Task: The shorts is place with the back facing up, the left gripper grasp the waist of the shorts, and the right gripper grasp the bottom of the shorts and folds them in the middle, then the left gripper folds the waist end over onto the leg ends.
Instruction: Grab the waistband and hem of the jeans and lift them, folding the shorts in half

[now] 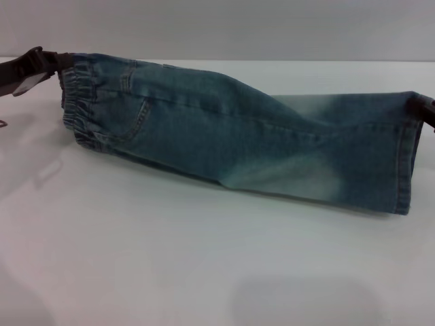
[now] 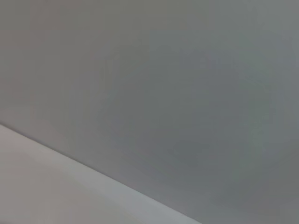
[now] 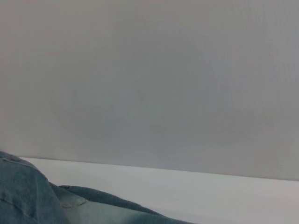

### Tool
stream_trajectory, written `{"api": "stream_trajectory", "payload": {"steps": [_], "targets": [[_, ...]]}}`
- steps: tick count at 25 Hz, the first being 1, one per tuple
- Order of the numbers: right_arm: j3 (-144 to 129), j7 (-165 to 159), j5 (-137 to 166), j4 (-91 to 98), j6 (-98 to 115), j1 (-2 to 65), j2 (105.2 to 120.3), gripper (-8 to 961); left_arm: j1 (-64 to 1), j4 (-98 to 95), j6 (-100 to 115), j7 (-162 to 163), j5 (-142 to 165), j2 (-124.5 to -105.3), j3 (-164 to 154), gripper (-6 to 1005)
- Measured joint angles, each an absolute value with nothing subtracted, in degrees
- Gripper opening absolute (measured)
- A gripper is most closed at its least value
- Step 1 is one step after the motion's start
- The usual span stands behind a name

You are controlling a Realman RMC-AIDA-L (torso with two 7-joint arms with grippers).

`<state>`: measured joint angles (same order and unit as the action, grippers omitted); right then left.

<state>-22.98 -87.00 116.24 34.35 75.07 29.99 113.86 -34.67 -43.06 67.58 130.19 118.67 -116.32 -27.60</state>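
The faded blue denim shorts [image 1: 238, 136] hang stretched between my two grippers, folded lengthwise, with the lower edge sagging onto the white table. The gathered waist [image 1: 81, 102] is at the left, and my left gripper [image 1: 60, 66] is shut on its top corner. The bottom of the shorts [image 1: 406, 163], a straight stitched hem, is at the right. Only a sliver of my right gripper [image 1: 428, 112] shows at the picture's edge, shut on the hem's top corner. A bit of denim [image 3: 28, 200] shows in the right wrist view. The left wrist view shows no shorts.
The white table [image 1: 204, 272] spreads out in front of the shorts. Behind it stands a plain grey wall [image 1: 238, 27], which also fills most of both wrist views.
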Motion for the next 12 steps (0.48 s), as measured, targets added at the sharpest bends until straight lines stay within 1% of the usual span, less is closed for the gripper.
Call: {"api": "stream_trajectory", "payload": {"steps": [12], "targets": [[-22.49,-87.48,116.04,34.42,74.13,31.71,113.88,49,-34.21,-43.15,65.61,128.83,118.52,-116.94,-27.24,49]]}}
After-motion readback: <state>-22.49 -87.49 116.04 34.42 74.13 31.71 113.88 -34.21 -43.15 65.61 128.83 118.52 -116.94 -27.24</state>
